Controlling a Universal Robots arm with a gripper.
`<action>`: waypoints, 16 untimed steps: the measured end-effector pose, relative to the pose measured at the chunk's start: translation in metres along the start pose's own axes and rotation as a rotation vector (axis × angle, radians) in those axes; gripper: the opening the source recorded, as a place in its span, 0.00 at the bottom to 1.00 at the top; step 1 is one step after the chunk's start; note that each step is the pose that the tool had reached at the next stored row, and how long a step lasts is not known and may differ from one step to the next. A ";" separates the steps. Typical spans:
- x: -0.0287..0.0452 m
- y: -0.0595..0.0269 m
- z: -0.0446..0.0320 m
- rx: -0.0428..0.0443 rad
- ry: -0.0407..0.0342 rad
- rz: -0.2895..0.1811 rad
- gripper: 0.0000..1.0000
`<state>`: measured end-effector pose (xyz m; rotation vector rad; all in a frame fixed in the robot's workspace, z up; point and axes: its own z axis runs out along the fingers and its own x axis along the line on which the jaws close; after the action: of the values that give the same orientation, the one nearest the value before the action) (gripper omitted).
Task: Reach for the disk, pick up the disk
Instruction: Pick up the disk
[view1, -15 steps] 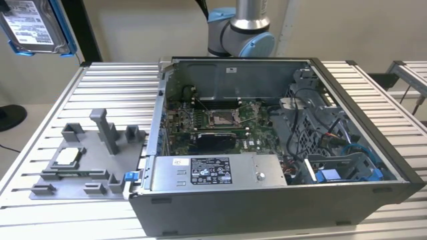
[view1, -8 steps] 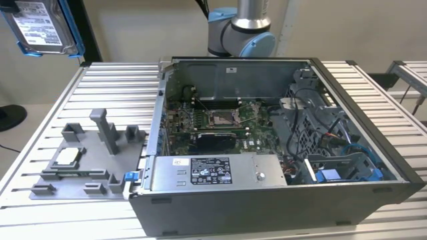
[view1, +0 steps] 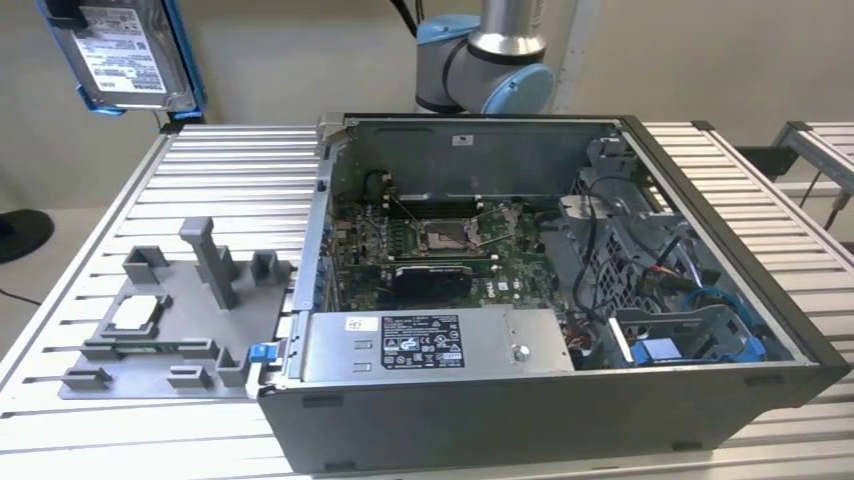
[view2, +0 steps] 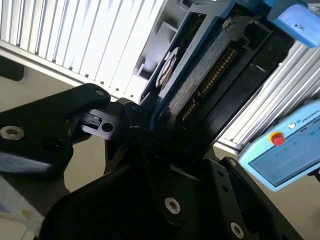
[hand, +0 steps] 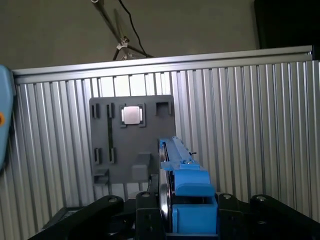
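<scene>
My claw (hand: 184, 207) is clamped on the disk (hand: 177, 153), black fingers (hand: 145, 207) pressed to either side of its blue-railed edge in the first wrist view. In the second wrist view the disk (view2: 200, 82) rises on edge from my claw (view2: 150, 137), its connector row showing. Below lies the ribbed aluminium tabletop (hand: 250, 125), carrying a grey fixture plate (hand: 132, 147) with a small square silver chip (hand: 133, 115) seated in it. In the exterior view the disk (view1: 127, 55) hangs in the air, label outward, high on the exterior view's left, above the tabletop's (view1: 227, 160) corner. An open computer case (view1: 561, 410) sits beside the plate (view1: 174, 340). Beyond stands a plain beige wall (view1: 294, 50).
</scene>
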<state>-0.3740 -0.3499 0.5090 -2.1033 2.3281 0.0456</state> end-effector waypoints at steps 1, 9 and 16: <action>-0.0005 -0.0046 0.0002 0.0000 0.0000 0.000 0.00; -0.0042 -0.0421 0.0024 -0.0002 0.0001 -0.004 0.00; -0.0068 -0.0678 0.0040 -0.0003 0.0002 -0.007 0.00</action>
<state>-0.3059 -0.3499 0.5039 -2.1117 2.3208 0.0458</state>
